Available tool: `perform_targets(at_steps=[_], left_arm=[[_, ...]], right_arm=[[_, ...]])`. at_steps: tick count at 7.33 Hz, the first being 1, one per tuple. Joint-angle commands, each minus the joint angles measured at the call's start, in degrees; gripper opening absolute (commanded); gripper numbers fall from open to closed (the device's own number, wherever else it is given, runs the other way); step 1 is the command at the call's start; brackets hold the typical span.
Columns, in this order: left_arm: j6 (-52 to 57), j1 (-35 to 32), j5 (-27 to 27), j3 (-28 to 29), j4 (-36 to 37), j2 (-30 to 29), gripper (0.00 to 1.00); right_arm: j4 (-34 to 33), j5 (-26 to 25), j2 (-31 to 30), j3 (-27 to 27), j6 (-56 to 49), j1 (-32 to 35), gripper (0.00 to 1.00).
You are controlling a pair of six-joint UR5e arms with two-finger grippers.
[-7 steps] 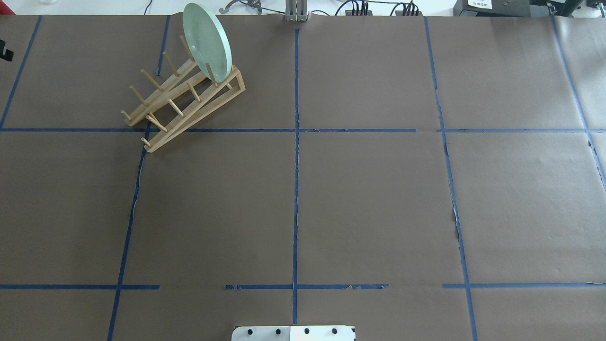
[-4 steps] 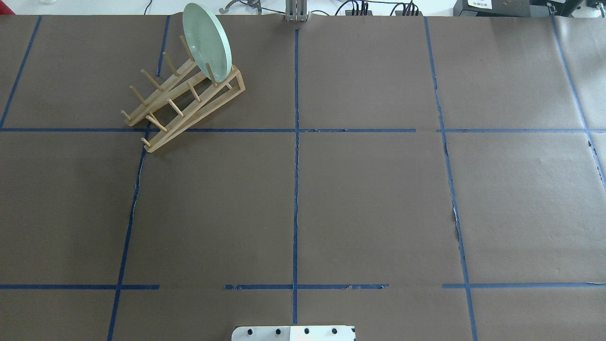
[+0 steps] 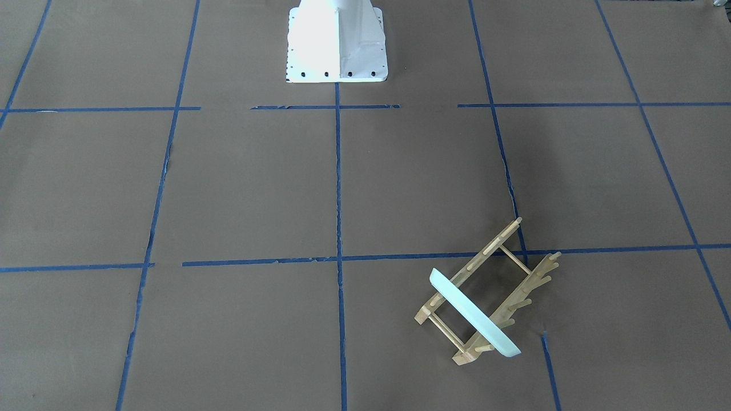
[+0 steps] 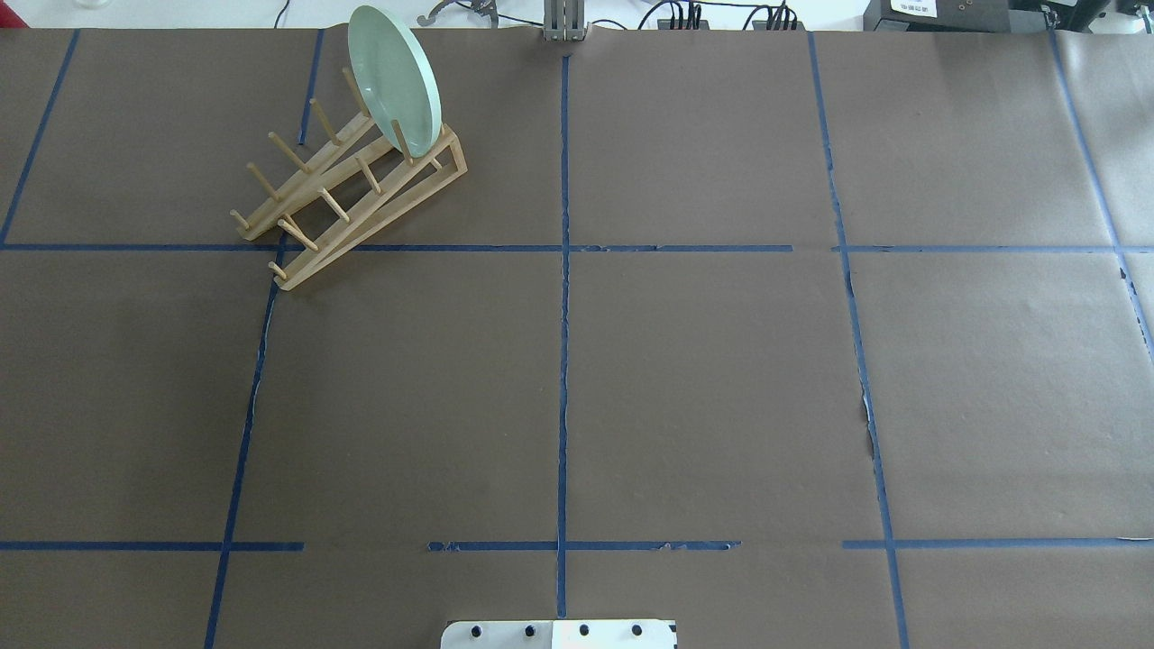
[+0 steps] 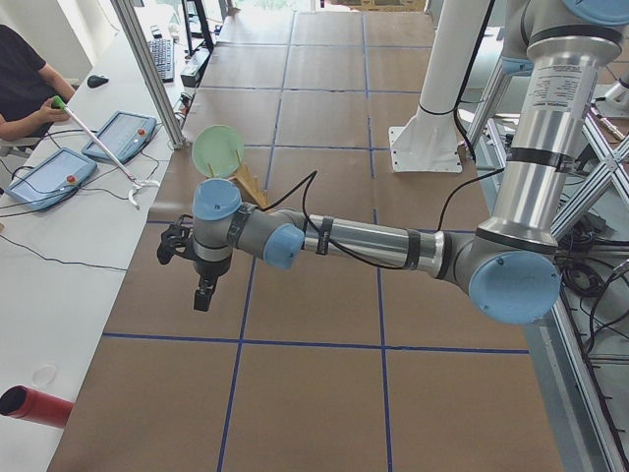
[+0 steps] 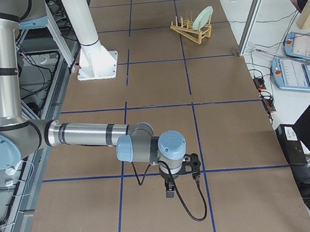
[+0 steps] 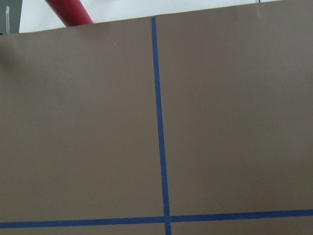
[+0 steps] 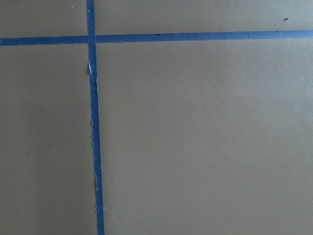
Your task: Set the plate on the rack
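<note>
The plate [image 4: 394, 79] stands on edge in the rack [image 4: 352, 194], slotted between pegs at the rack's far end and leaning a little. The rack lies slantwise on the table's far-left part, its near end over a tape [image 4: 563, 361] crossing.

The front-facing view shows the plate [image 3: 474, 313] almost edge-on, spanning both rails of the rack [image 3: 508, 268], which the overhead view hides behind the plate's face. Only the side views show the arms. The left gripper [image 5: 202, 295] hangs pointing down above the paper, well apart from the plate [image 5: 218, 150]. The right gripper [image 6: 169, 191] hangs likewise at the table's other end. Whether either is wide or narrow I cannot tell. Both wrist views show only paper and tape; the left one also catches a red tube [image 7: 68, 11] at its top edge.

Against the overhead pictures of the last second, plate and rack sit exactly as before.

Brown paper [image 4: 721, 388] covers the table, marked off by blue tape. The white base [image 3: 337, 43] stands at the robot's edge. On a white bench beside the table lie two tablets [image 5: 120, 136], with an operator [image 5: 25, 84] seated there.
</note>
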Motion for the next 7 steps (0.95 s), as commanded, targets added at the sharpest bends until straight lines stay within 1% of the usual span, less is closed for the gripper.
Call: perform_targets(at_steps=[1, 2, 3, 4, 5, 6, 7], left_arm=[[7.38, -0.15, -8.36, 1.81, 2.95, 2.76, 1.0], [7.86, -0.94, -8.29, 1.2, 8.54, 2.87, 1.0], [8.03, -1.47, -8.2, -0.46, 16.26, 2.44, 1.0], [7.95, -2.78, -8.29, -2.22, 20.86, 2.26, 1.0], [8.3, -4.01, -8.03, -3.28, 20.82, 2.0, 1.0], [13.96, -4.2, -4.98, -6.68, 18.73, 4.34, 1.0], [14.88, -4.46, -3.21, -6.98, 18.97, 4.19, 1.0]], right_arm=[[0.0, 0.0, 0.0, -0.03, 0.0, 0.0, 1.0], [0.0, 0.0, 0.0, 0.06, 0.0, 0.0, 1.0], [0.0, 0.0, 0.0, 0.06, 0.0, 0.0, 1.0], [0.0, 0.0, 0.0, -0.03, 0.0, 0.0, 1.0], [0.0, 0.0, 0.0, 0.06, 0.0, 0.0, 1.0], [0.0, 0.0, 0.0, -0.03, 0.0, 0.0, 1.0], [0.0, 0.0, 0.0, -0.03, 0.0, 0.0, 1.0]])
